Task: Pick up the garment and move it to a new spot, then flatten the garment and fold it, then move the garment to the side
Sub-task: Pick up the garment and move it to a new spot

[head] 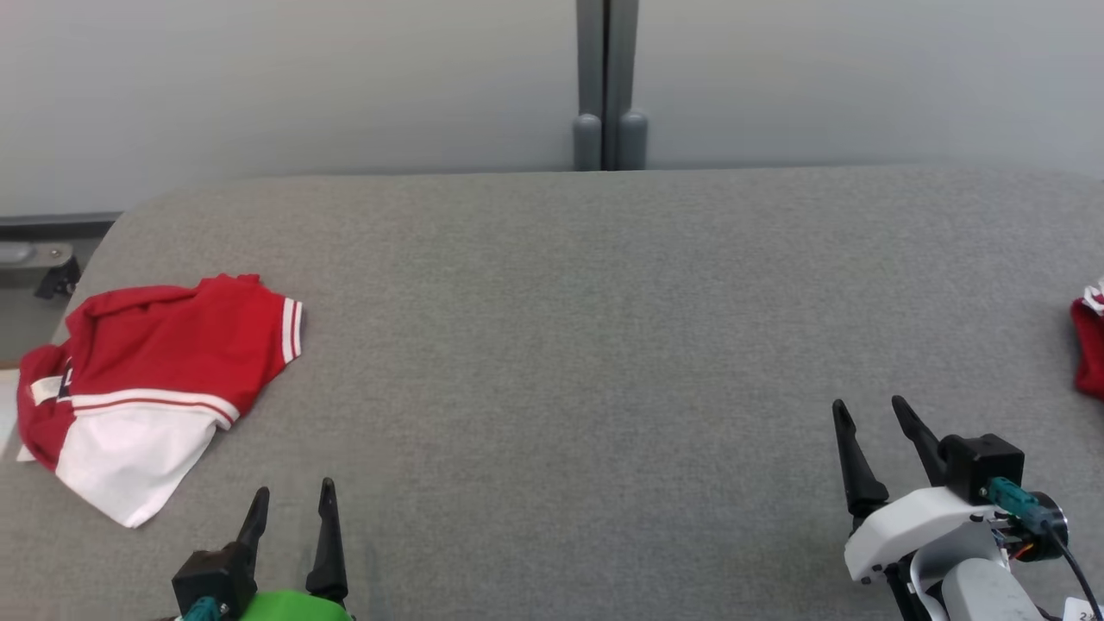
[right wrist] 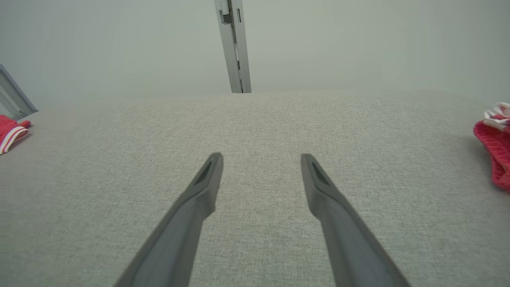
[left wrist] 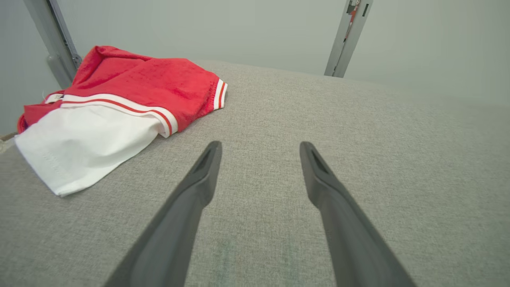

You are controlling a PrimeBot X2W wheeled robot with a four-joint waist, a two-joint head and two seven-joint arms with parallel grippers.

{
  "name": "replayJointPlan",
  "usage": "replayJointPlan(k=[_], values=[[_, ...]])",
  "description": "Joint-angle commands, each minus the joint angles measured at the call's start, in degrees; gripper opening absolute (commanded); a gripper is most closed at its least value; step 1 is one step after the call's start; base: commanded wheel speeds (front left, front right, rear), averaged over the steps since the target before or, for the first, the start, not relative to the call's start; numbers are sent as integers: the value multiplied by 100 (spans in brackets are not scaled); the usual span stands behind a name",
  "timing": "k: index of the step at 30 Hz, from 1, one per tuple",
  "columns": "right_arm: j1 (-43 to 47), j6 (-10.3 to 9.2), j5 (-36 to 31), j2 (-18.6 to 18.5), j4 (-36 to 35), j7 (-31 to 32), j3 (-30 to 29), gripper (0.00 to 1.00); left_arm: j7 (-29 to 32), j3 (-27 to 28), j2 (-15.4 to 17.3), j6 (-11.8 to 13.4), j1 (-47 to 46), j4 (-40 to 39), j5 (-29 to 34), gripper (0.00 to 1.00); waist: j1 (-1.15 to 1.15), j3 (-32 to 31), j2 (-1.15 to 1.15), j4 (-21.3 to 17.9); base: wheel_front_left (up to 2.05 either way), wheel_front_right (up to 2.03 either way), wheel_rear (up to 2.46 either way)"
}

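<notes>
Way off left of the grey post (head: pixel 608 86) and closer to the bot, the garment (head: pixel 164 379) (red/white shirt, striped sleeve cuff) sits bunched near the left end of the padded table (head: pixel 561 345), white part hanging toward the front corner. Left gripper (head: pixel 294 487) is left of the post too, low at the front, just beside the shirt but not touching it, fingers spread wide w/ nothing in them. Right gripper (head: pixel 868 402) is right of the post, same deal: jaws apart, empty, hovering over bare fabric. There's also a red cloth (head: pixel 1088 345) far right of the post, cut off at the frame edge, can't tell what it is. Looks to me like nothing's been grabbed yet. Stuff that could go wrong imo: shirt is layered, so a pinch on the top fold prob lifts one layer and the rest drags or twists. It's also close to the table edge, so a sloppy nudge could slide it off. And a low approach could snag the fingertips on the table cover.
</notes>
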Motion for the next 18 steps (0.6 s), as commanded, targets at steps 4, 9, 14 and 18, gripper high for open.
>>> replayJointPlan(k=[4, 9, 14, 18], values=[[-37, -10, 144, -20, -27, -25, 134, 100, -2, 130, 24, 34, -45, 71, 32, 100, 0, 154, 0, 954, 0, 0, 0], [-120, -10, 221, -20, -23, -25, 321, 100, -1, 303, 23, 48, 9, 148, -2, 100, 0, 255, 0, 1605, 0, 0, 0], [-172, -10, 264, -22, 13, -25, 459, 100, -1, 468, 21, 44, 52, 151, -23, 100, 0, 336, 0, 2100, 0, 0, 0], [-182, -10, 287, -24, 66, -26, 553, 100, -1, 584, 21, 24, 94, 168, -45, 100, 0, 361, 0, 2354, 0, 0, 0]])
